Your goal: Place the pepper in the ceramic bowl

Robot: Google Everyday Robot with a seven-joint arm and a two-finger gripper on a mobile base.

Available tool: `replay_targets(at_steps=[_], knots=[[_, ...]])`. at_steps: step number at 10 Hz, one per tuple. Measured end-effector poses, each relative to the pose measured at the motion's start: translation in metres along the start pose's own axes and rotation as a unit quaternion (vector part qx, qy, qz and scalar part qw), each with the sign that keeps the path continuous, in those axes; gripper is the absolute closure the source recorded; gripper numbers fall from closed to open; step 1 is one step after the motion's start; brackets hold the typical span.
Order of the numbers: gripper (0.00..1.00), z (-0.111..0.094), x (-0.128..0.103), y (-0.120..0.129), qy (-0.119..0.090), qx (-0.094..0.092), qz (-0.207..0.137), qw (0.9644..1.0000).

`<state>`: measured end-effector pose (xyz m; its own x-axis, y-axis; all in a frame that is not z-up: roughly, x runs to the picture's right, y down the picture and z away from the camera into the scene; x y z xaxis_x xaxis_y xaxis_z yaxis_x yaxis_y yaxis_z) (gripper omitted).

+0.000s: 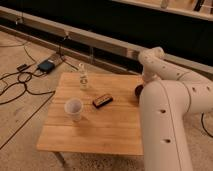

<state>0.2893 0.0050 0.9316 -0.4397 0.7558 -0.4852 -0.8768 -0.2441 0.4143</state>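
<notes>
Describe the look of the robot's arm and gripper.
The arm is white, built of thick rounded tubular links with small dark holes; no cables or markings show. The gripper is hidden behind the nearest link, by the table's right edge.

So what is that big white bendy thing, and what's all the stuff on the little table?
That big white thing is a robot's arm. The robot has just one, and at its tip sits a gripper, a pincher for picking things up. The gripper is down at the right side of the wooden table, mostly hidden behind the arm. There is one camera, looking down at the table; I can't tell where it is mounted. On the table are a white cup, a flat dark block, a small clear bottle and a dark bowl peeking out beside the arm. The pepper meant for the bowl isn't visible, so I can't say what is held.
</notes>
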Motion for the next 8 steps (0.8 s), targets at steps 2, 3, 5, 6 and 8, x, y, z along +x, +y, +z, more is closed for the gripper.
replay_targets(at_steps=[2,3,5,6,8], knots=[[0.44,-0.001,0.001,0.006,-0.011,-0.004,0.0,0.9999],[0.38,0.0,0.002,0.007,-0.013,-0.005,0.0,0.9999],[0.21,0.001,0.009,0.01,-0.017,-0.011,0.004,0.9998],[0.2,0.002,0.013,0.011,-0.019,-0.015,0.005,0.9997],[0.2,0.003,0.02,0.009,-0.019,-0.018,0.008,0.9996]])
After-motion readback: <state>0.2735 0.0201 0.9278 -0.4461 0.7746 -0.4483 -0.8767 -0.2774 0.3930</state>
